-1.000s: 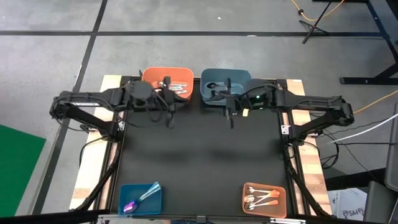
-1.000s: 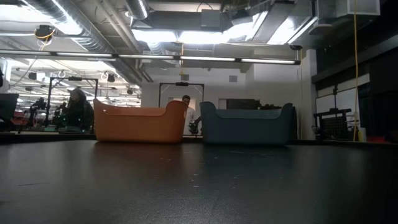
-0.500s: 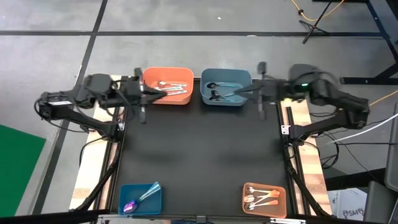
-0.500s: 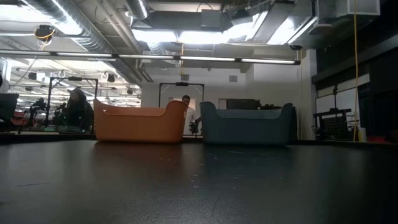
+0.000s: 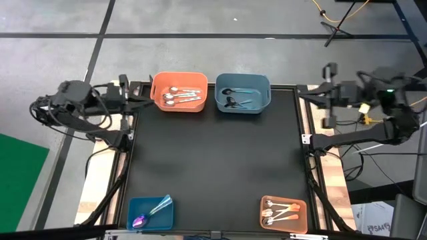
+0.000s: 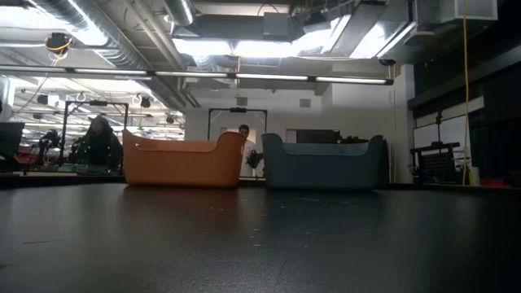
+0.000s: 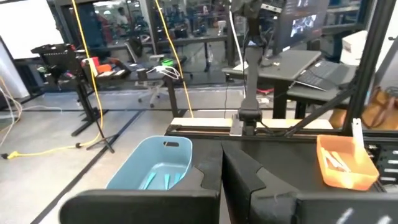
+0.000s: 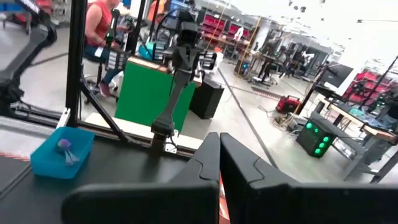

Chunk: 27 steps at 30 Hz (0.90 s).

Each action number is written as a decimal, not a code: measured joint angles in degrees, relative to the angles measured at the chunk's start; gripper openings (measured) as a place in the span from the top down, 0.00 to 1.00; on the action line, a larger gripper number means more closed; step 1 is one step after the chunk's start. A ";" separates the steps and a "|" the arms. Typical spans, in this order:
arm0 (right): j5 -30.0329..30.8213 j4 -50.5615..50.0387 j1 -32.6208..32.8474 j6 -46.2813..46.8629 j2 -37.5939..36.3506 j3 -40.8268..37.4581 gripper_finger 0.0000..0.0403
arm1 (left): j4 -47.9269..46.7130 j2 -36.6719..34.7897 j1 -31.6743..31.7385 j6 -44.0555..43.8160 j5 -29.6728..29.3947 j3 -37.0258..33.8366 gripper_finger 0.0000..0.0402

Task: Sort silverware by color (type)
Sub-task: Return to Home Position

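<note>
The left gripper (image 7: 222, 155) was at the back left corner of the table (image 5: 213, 160). It was just beside the back orange bin (image 5: 180, 75) but did not touch it. Its two fingers were pressed together, and they held nothing. The right gripper (image 8: 219, 142) was out past the right edge of the table's black top. It was level with the back blue bin (image 5: 242, 77) and apart from it. Its fingers were pressed together too, and they held nothing.

The spoons lay in four bins. The silver spoons (image 5: 180, 95) lay in the back orange bin, so they were the closest to the left gripper. The dark spoons (image 5: 233, 102) lay in the back blue bin right beside it, between the two grippers.

The purple and teal spoons (image 5: 148, 212) lay in the front blue bin (image 5: 163, 219) at the front left corner. The orange-handled spoons (image 5: 280, 212) lay in the front orange bin (image 5: 283, 199) near the front right corner. Both front bins were well apart from both grippers, across the black top.

In the low view the two back bins stood side by side, and their walls hid the spoons inside. Two people (image 6: 99, 142) showed in the room behind the table.
</note>
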 joint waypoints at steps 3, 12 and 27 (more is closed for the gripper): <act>0.00 -3.50 0.00 1.37 -3.61 0.01 1.00 | -1.01 -1.71 -0.97 0.00 -0.10 0.00 1.00; -1.14 -9.47 0.00 2.27 -9.88 -0.05 1.00 | -3.28 -2.60 -2.42 0.46 -0.19 -2.74 1.00; -3.71 -1.47 0.00 1.56 -18.89 -20.48 1.00 | 12.83 -12.28 -2.48 4.85 -0.24 -23.36 1.00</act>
